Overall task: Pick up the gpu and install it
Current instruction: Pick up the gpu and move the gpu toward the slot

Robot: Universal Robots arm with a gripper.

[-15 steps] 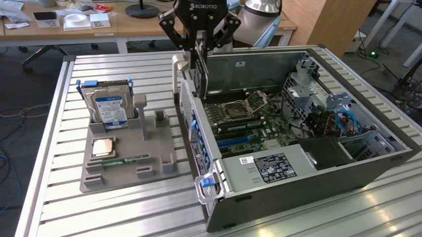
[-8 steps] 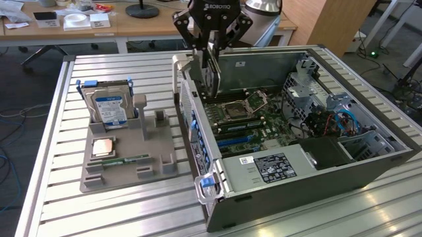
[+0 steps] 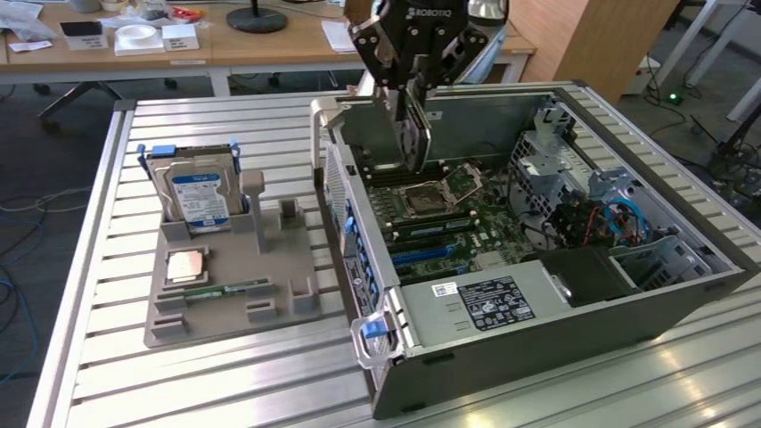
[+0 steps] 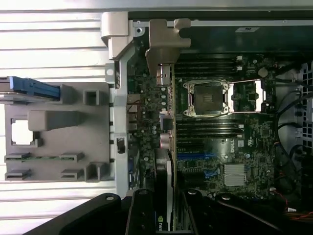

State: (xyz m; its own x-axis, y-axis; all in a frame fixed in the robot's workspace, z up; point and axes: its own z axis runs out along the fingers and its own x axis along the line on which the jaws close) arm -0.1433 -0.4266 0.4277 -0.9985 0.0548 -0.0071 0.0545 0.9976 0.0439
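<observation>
The gpu (image 3: 411,134) was held upright, clamped between the closed fingers of the gripper (image 3: 414,85), over the open computer case (image 3: 666,303) laid along the bench (image 3: 214,383) edge at the exterior view's right. The pick-up was judged done: the card was clear of the grey fixture tray (image 3: 226,312), set nearer the bench's opposite edge, on which the hard drive (image 3: 196,192) was seen standing. The installation was judged unfinished, since the card was carried edge-down above the motherboard (image 3: 476,223), just beside the CPU socket (image 3: 434,196); whether a slot was touched could not be told. "ROBOTIQ" was read on the gripper body. In the wrist view a green-and-white logo was made out on the gpu (image 4: 165,176) near the gripper (image 4: 166,215). The writing on the hard drive's blue-white label and on the power supply (image 3: 487,299) could not be read.
</observation>
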